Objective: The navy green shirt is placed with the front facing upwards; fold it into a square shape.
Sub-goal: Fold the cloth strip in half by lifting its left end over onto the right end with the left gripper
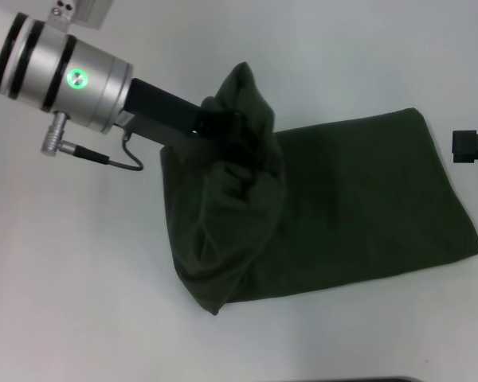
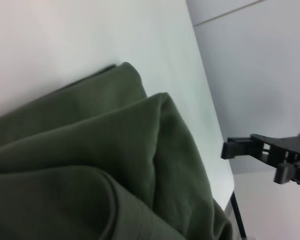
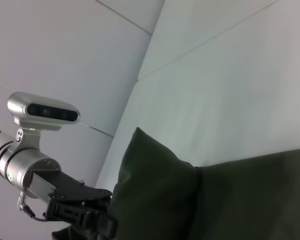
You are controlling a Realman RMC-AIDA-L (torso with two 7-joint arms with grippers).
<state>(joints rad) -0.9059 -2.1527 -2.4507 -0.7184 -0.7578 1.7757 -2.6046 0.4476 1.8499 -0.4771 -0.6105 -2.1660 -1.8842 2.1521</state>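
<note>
Here, left pincer (image 1: 223,127) pinching lifted shirt (image 1: 358,207) edge

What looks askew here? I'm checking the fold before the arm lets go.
The navy green shirt lies flat on its right part, but its left end is bunched and lifted into a peak where the left gripper pinches it. The right gripper sits off the cloth at its right edge.

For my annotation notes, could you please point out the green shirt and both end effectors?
navy green shirt (image 1: 358,207): head view, flat folded part.
left end effector (image 1: 223,131): head view, fingers gripping raised cloth.
right end effector (image 1: 472,146): head view, black tip at the edge.
</note>
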